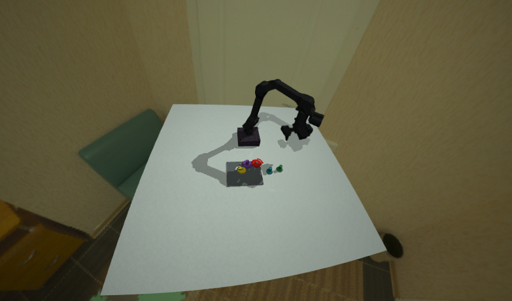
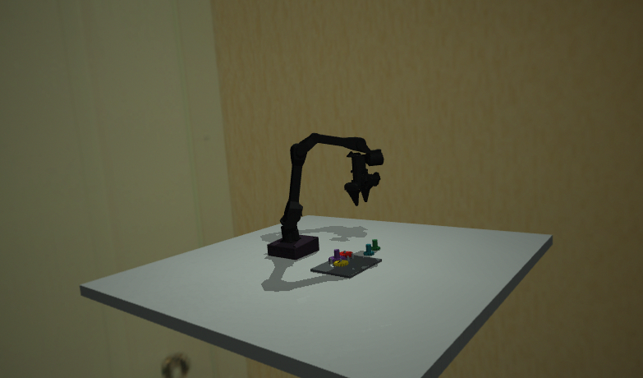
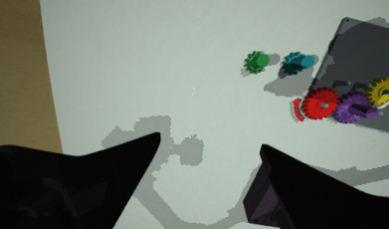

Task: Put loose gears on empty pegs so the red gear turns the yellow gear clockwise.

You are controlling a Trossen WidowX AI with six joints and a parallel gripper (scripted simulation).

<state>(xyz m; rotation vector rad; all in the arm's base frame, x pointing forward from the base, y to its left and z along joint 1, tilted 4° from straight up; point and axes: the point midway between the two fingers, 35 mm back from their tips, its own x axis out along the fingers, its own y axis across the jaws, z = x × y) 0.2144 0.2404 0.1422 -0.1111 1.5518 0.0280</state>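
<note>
The grey board [image 1: 246,180] [image 2: 356,268] [image 3: 356,45] carries the red gear [image 1: 257,163] [image 2: 346,254] [image 3: 319,105] and the yellow gear [image 1: 241,170] [image 2: 341,263] [image 3: 381,90]. A purple gear [image 1: 246,163] [image 2: 336,257] [image 3: 350,109] with a tall handle sits on the board between them, and its teeth appear to meet both. A teal gear [image 1: 269,171] [image 2: 369,250] [image 3: 294,63] and a green gear [image 1: 280,168] [image 2: 374,245] [image 3: 255,62] stand upright on the table beside the board. My gripper [image 2: 361,204] [image 3: 209,142] is open and empty, high above the table, away from the board. Empty pegs are hard to make out.
The arm's dark base [image 1: 248,137] [image 2: 293,247] stands behind the board. A red arrow [image 3: 295,110] lies beside the red gear, and a white arrow [image 3: 387,103] beside the yellow gear. The arm's shadow crosses the table and part of the board.
</note>
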